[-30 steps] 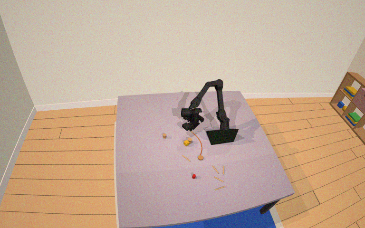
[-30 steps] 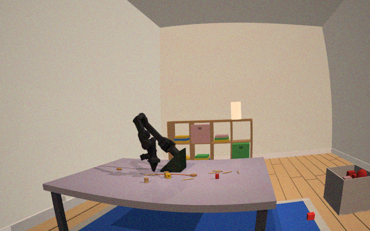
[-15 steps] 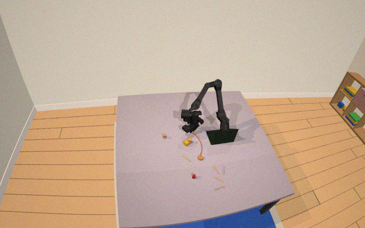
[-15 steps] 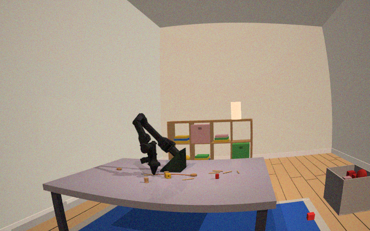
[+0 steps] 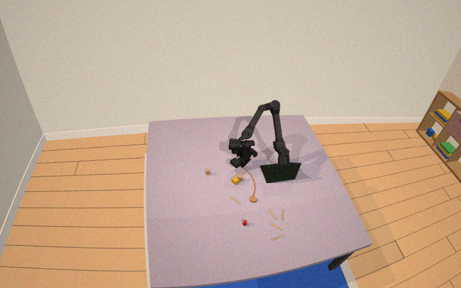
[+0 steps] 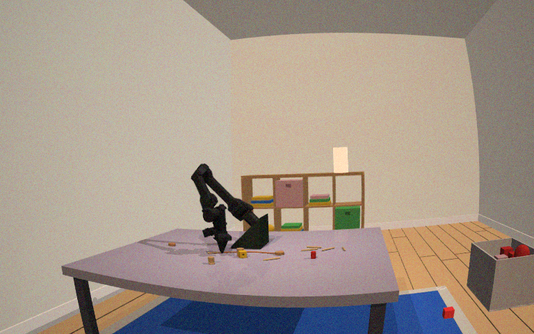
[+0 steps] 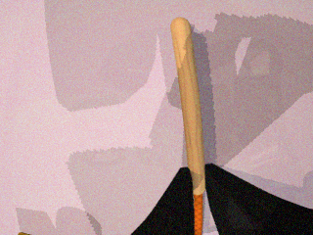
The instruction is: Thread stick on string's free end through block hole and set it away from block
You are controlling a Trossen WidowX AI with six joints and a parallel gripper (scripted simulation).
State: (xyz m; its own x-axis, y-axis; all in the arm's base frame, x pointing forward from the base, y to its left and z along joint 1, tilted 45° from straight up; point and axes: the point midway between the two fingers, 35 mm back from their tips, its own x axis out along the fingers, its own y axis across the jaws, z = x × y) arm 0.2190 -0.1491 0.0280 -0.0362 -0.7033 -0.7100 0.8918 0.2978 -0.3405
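Observation:
My gripper (image 5: 242,166) (image 6: 222,252) (image 7: 196,174) is low at the table, shut on the stick. The pale wooden stick (image 7: 188,93) (image 6: 212,252) lies between the fingertips near its string end, its rounded free end pointing away from the fingers. In the top view the arm hides it. The orange string (image 7: 198,215) (image 5: 254,185) (image 6: 260,252) curves from the stick to the round wooden button (image 5: 253,198) (image 6: 279,252). The yellow block (image 5: 235,180) (image 6: 239,255) stands on the table between gripper and button; a dark hole shows in its side in the exterior view.
A small wooden disc (image 5: 239,176) is right beside the block. A wooden cylinder (image 5: 207,171) (image 6: 211,260), a red cylinder (image 5: 244,222) (image 6: 313,255) and a loose stick (image 5: 235,199) (image 6: 271,259) lie apart. Several loose sticks lie beyond the button. Another disc (image 6: 172,243) lies on the arm's far side.

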